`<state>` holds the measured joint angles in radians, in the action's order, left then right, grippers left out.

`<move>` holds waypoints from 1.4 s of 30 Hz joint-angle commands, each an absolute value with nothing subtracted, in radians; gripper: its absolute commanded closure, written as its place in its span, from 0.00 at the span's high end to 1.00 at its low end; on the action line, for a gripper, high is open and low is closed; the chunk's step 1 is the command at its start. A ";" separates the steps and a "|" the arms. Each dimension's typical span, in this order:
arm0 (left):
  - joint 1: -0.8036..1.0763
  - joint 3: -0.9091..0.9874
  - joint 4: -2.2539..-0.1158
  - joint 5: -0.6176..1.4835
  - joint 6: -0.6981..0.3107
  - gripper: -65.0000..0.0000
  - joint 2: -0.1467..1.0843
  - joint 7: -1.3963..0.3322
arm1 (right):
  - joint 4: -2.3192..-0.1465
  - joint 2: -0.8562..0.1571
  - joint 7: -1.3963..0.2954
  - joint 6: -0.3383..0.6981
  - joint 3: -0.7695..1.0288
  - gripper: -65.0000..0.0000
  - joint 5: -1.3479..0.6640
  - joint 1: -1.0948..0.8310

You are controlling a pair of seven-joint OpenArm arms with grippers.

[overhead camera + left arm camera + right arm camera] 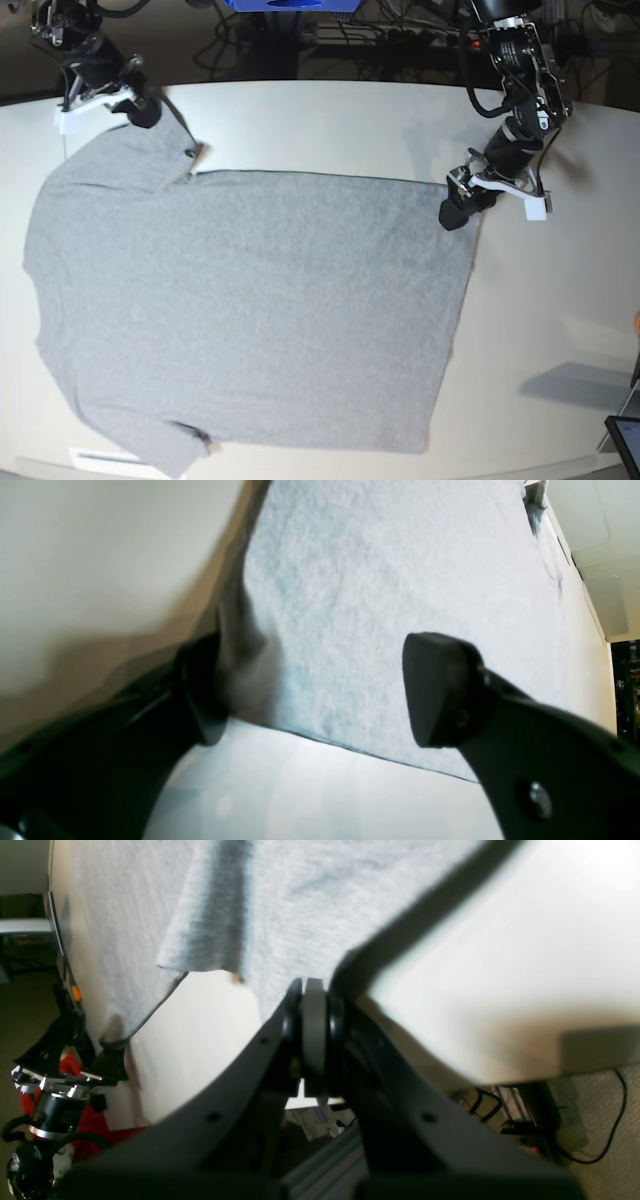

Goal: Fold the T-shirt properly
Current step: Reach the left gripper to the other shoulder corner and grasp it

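Observation:
The heather-grey T-shirt (250,300) lies spread flat on the white table (330,120), plain side up. My left gripper (455,208) sits at the shirt's far right corner. In the left wrist view it (320,695) stands open, with the shirt's edge (400,580) lying between the two black fingers and a bit of cloth bunched against one finger (200,695). My right gripper (145,108) is at the far left sleeve. In the right wrist view it (312,987) is shut on the T-shirt's cloth (300,900), which runs straight into the closed fingers.
Cables and a blue object (290,5) lie beyond the table's far edge. A dark screen corner (625,435) pokes in at the front right. A white strip (105,458) lies by the front left sleeve. Bare table surrounds the shirt on the right and far sides.

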<state>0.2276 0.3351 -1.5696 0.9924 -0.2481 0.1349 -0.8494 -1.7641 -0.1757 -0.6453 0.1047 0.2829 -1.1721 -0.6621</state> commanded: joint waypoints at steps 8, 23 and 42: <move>0.234 0.341 -1.569 0.966 -0.231 0.32 0.134 -0.892 | -1.776 -0.182 -0.636 0.116 0.286 0.00 -1.188 -0.665; 0.216 0.354 -1.569 0.964 -0.231 0.00 0.140 -0.892 | -1.774 -0.182 -0.636 0.116 0.286 0.00 -1.188 -0.665; 0.280 0.358 -1.666 0.970 -0.226 0.00 0.136 -0.901 | -1.857 -0.208 -0.636 0.114 0.295 0.00 -1.187 -0.679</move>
